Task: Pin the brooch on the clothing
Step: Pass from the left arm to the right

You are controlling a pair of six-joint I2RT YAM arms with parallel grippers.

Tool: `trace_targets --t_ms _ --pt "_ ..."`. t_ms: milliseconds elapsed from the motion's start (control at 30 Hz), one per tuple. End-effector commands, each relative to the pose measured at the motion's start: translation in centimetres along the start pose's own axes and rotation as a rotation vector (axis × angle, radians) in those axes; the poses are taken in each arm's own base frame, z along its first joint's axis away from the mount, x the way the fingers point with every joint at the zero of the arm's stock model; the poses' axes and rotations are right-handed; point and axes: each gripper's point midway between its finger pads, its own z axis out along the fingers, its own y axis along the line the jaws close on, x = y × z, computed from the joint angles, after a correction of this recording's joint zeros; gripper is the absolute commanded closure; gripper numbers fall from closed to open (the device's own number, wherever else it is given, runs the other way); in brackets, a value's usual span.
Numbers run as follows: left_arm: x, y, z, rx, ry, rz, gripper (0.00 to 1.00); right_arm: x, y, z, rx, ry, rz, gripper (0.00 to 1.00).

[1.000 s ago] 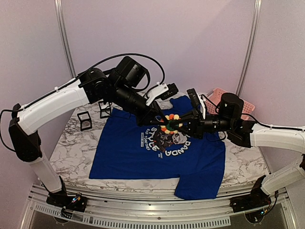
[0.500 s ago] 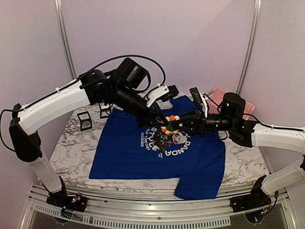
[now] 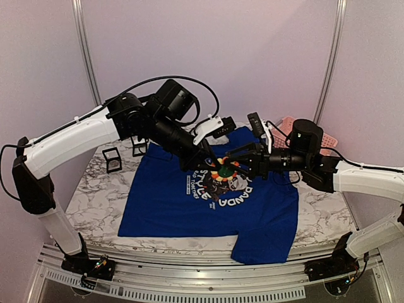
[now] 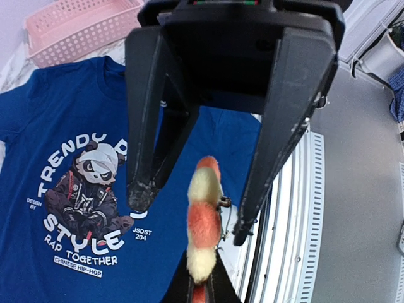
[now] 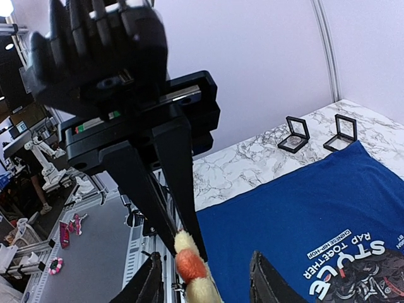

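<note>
Right fingers spread partway straddle the brooch [image 4: 203, 221], which the left fingers pinch above the clothing [image 4: 38, 113]

The marble tabletop [image 3: 95, 189] carries a royal blue T-shirt [image 3: 177, 208] spread flat with its print facing up, and one sleeve reaches the near edge. Two small black square boxes [image 3: 112, 159] stand just beyond the T-shirt's far left corner. A pink basket [image 4: 76, 25] sits past its far right side.

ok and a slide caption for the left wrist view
right gripper part open, a finger each side of the edge-on flower brooch, above the blue trendy panda t-shirt
</note>
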Motion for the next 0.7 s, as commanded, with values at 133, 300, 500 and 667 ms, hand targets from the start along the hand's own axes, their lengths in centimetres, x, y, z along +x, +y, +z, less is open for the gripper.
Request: trace_targets --t_ms 133,300,500,667 --pt "-0.1 -1.2 -0.9 0.009 -0.01 0.009 1.0 1.1 -0.5 -0.1 0.03 0.032 0.014 0.69" --pt "-0.2 -1.2 -1.0 0.013 -0.013 0.009 1.0 1.7 -0.7 -0.1 0.037 0.043 0.018 0.69" --pt "-0.3 -1.3 -1.0 0.018 -0.016 0.01 1.0 2.0 -0.5 0.0 0.016 0.056 0.024 0.62" --pt "-0.2 -1.3 -0.9 0.018 -0.013 0.011 1.0 2.2 -0.2 0.1 -0.006 0.067 0.031 0.53"
